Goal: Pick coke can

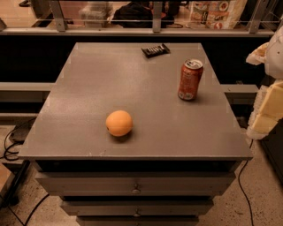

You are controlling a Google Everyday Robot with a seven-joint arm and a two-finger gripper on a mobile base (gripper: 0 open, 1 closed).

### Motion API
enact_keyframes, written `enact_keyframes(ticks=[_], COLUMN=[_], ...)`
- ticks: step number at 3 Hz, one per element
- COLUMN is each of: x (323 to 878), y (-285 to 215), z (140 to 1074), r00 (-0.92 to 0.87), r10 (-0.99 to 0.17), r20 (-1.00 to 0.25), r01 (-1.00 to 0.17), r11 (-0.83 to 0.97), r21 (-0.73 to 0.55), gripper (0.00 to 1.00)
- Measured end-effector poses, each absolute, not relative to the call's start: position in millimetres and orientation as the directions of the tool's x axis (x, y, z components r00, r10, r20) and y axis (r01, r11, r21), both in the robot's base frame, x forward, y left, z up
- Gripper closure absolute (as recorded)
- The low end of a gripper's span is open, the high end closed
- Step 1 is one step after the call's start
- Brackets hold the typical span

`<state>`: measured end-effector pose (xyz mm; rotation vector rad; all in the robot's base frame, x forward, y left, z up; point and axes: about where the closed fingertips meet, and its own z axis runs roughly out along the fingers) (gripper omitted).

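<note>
A grey worktop [88, 88] is seen filling the middle of the frame, with drawers [88, 182] stacked under its near edge. The coke can [190, 80] is stood upright in the upper right part of the worktop, a little in from the right edge. Its silver top is turned upward and pale markings are shown on its red-orange side. Nothing is touched by it except the surface beneath.

An orange [119, 123] is placed lower and to the left of the can, near the front edge of the worktop and well apart from it. A dark wrapped snack bar [155, 50] is laid flat near the far edge, above and to the left of the can, also apart from it.

The gripper [266, 115] is found at the right edge of the frame, off the side of the worktop. It is seen only as pale cream and white shapes that are partly cut off by the frame. It is held to the right of the can and apart from it. The jaws are open.

Dark cables [11, 143] are seen on the floor at the lower left. A metal railing [132, 31] is run across the top of the frame, and a printed bag [216, 12] is seen behind it at the upper right.
</note>
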<state>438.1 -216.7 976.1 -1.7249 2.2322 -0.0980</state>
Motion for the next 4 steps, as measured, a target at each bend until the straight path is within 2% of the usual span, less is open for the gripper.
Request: enact_keyframes(ticks=[2,4], x=[448,500], y=[-211,-199], z=[978,963], r00=[-0.198,-0.135], r10=[-0.951,-0.942], r20=[-0.237,-0.309], r01=[-0.925,-0.91], r11=[0.261,0.241], r21=[-0.275,-0.337], gripper=[0.0,0.0])
